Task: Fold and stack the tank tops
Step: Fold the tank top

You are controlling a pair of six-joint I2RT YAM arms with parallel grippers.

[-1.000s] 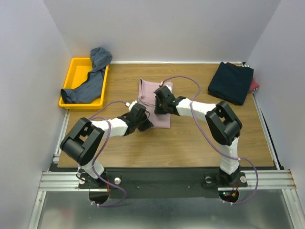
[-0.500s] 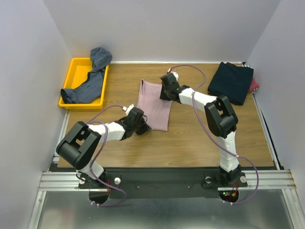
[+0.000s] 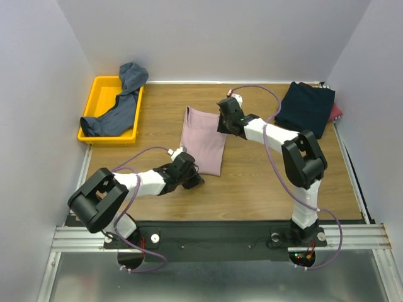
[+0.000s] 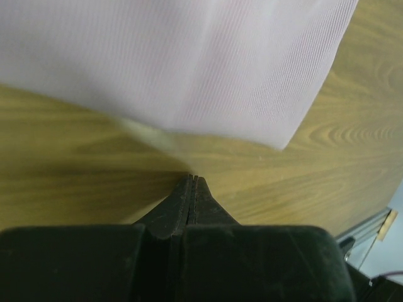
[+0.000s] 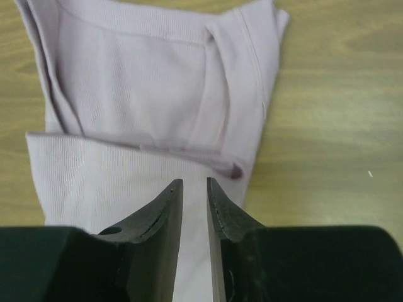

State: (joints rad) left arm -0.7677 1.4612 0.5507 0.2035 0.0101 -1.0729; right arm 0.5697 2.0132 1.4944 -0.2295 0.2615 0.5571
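While the overhead view is showing us the folded pink tank top (image 3: pixel 204 139) lying mid-way across the table (image 3: pixel 264 189), the blue-grey tank top (image 3: pixel 119 110) draping over the yellow tray (image 3: pixel 101 88), and the navy tank top (image 3: pixel 306 108) covering a red tank top (image 3: pixel 337 113) at the far right, only the wrist views are telling us the jaws. The left gripper (image 4: pixel 194 180) is pressing its fingers together on nothing, over bare wood just short of the pink corner. The right gripper (image 5: pixel 194 184) is hovering narrowly parted above pink fabric, holding nothing.
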